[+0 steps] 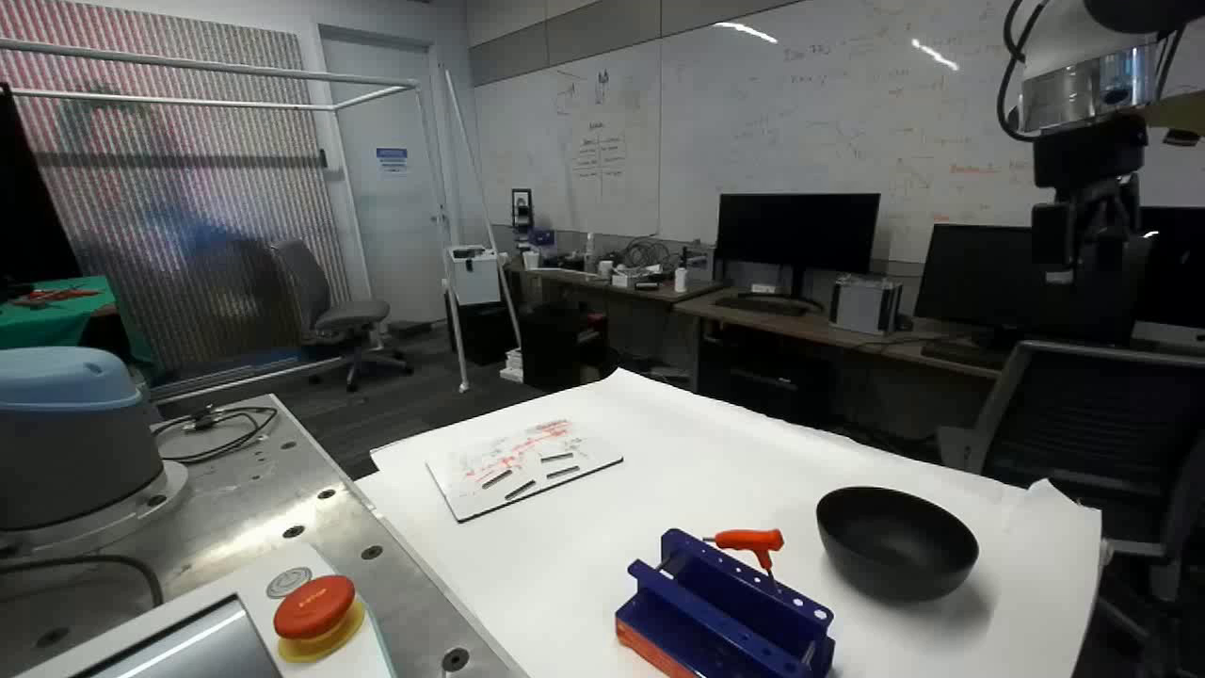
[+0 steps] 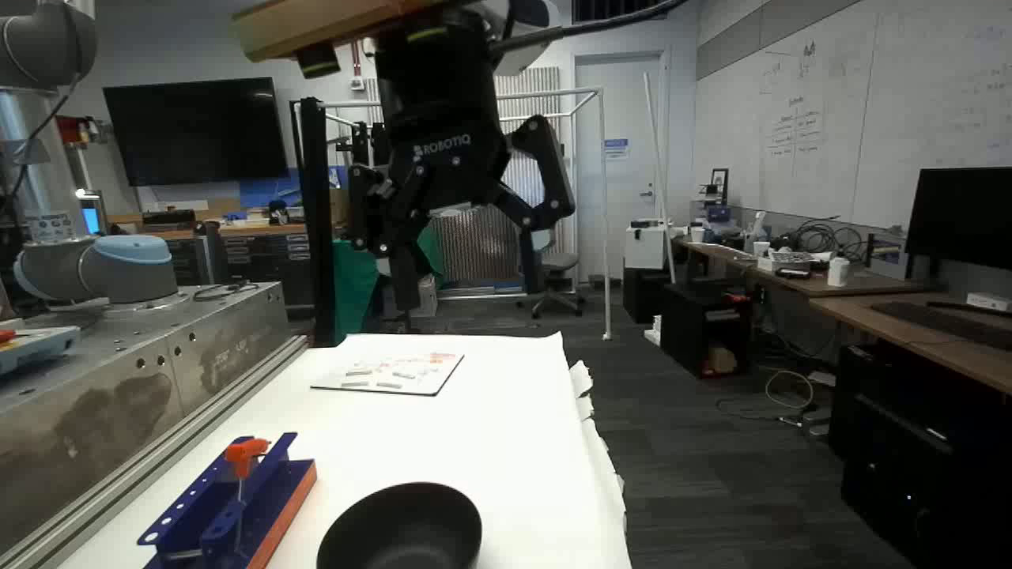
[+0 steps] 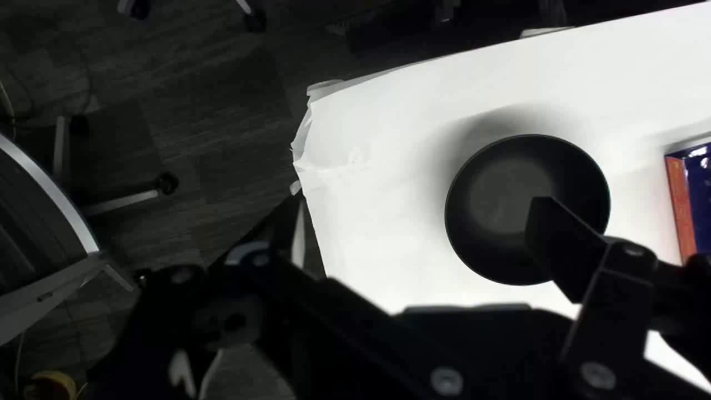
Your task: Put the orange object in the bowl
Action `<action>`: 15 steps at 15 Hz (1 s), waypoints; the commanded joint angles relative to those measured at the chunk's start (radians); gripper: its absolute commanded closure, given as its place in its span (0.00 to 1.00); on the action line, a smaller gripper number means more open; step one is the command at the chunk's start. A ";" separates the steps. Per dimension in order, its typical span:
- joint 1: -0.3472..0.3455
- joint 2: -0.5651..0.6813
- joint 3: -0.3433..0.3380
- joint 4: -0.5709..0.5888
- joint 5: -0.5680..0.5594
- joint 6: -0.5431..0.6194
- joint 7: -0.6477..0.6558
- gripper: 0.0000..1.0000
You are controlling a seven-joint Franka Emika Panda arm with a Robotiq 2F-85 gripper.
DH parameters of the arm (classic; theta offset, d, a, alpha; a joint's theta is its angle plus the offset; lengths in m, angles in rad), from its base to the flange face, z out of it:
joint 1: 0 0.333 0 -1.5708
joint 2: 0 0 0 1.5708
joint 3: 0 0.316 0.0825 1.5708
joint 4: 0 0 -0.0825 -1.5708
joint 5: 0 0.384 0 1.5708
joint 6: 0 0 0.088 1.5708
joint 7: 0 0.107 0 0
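Note:
The orange object (image 1: 750, 541) is a slim orange-red handle with a thin metal shaft. It stands in the blue ribbed rack, and also shows in an exterior view (image 2: 245, 453). It is out of view in the wrist view. The black bowl (image 1: 894, 546) sits upright on the white table beside the rack; it also shows in an exterior view (image 2: 403, 529) and in the wrist view (image 3: 505, 191), with nothing visible inside. My gripper (image 2: 469, 296) is open and empty, high above the table. In the wrist view its fingers (image 3: 419, 208) are wide apart, one overlapping the bowl.
The blue rack (image 1: 715, 612) has an orange base edge and shows partly in the wrist view (image 3: 701, 191). A small white board (image 1: 527, 468) with several dark strips lies farther along the white table (image 1: 715, 452). A dark chair (image 1: 1083, 424) stands beyond the table's edge.

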 commanded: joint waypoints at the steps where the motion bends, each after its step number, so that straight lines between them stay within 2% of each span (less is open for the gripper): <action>1: 0.014 0.000 -0.012 0.005 -0.004 -0.002 0.003 0.00; 3: 0.014 -0.002 -0.012 0.012 -0.004 -0.002 0.003 0.00; 6: 0.060 0.081 0.046 0.152 -0.005 -0.255 -0.002 0.00; 9: 0.137 0.183 0.108 0.276 0.002 -0.401 -0.012 0.00; 13: 0.230 0.377 0.182 0.444 -0.006 -0.450 -0.042 0.00; 15: 0.263 0.469 0.204 0.500 -0.017 -0.402 -0.040 0.00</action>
